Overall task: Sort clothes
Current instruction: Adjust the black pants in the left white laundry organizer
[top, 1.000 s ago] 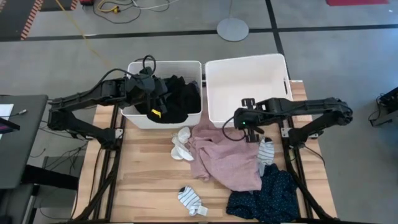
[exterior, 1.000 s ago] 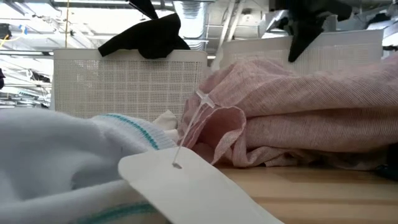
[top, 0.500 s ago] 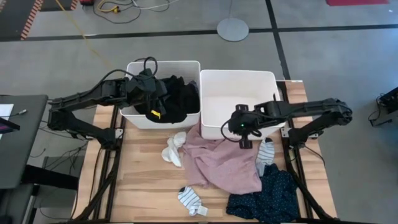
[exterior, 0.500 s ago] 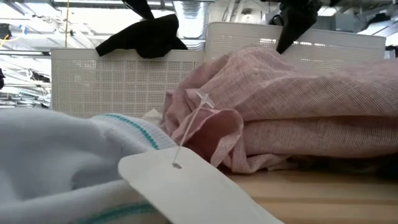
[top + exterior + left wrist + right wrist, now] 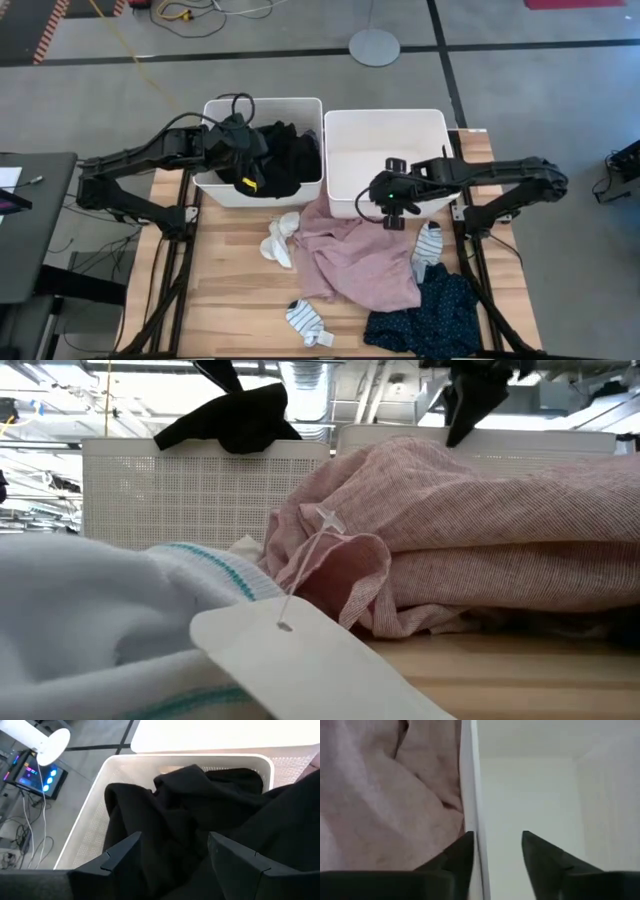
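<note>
While the left bin point(image 5: 262, 150) already holds a heap of black top point(image 5: 285, 160), the right bin point(image 5: 385, 160) looks bare inside, so the sorting seems only begun. By my count, 1 dark garment is binned and at least 5 pieces lie loose on the table point(image 5: 230, 280).

Going from left to right: the left gripper point(image 5: 238, 140) hangs over the left bin, its fingers spread apart with nothing between them, the black fabric just below in the left wrist view. Next come 2 socks, one crumpled white sock point(image 5: 280, 238) near the bin's front and one striped sock point(image 5: 308, 322) at the table's near edge. The pink top point(image 5: 350, 260) sprawls across the middle, its upper edge touching the right bin's front wall. The right gripper point(image 5: 393, 205) sits at that front wall; in the right wrist view its open fingers straddle the white rim, with the pink cloth just beside one finger, outside the gap. A third sock point(image 5: 427, 245) lies beyond, and the navy dotted piece point(image 5: 430, 315) lies at the near right corner.
</note>
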